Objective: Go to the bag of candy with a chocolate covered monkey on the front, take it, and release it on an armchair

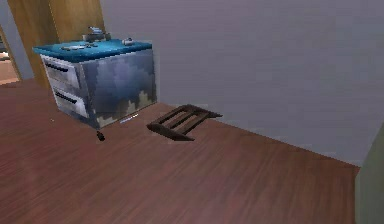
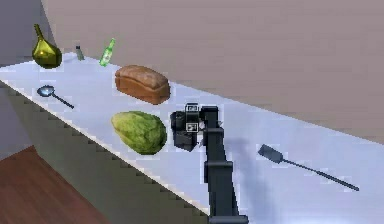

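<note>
Gripper at the counter, a green lump just beside it; I cannot tell whether it holds anything. Armchair drop likely remains.

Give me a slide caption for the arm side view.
Arm reaches over a white counter, gripper near a green lump, bread loaf beyond.

The dark square-bar arm is built of blocky, stepped segments. At its far end sit two small white squares with black marks. Just left of them is the dark boxy gripper, black with greyish edges.
</note>
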Available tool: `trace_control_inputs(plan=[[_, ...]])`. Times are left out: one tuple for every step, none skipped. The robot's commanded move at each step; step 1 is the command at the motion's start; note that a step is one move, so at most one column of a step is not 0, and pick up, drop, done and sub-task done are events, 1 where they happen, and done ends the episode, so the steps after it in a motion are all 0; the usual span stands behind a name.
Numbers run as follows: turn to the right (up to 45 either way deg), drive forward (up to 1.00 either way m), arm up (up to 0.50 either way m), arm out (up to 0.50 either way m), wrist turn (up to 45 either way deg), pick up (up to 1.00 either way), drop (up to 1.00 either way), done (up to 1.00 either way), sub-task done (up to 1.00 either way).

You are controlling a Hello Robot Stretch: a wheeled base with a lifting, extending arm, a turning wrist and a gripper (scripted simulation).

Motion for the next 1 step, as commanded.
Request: trace_control_inputs(plan=[[0.0,0.00,0.10,0.00,0.0,0.00,0.00,0.00,0.00]])
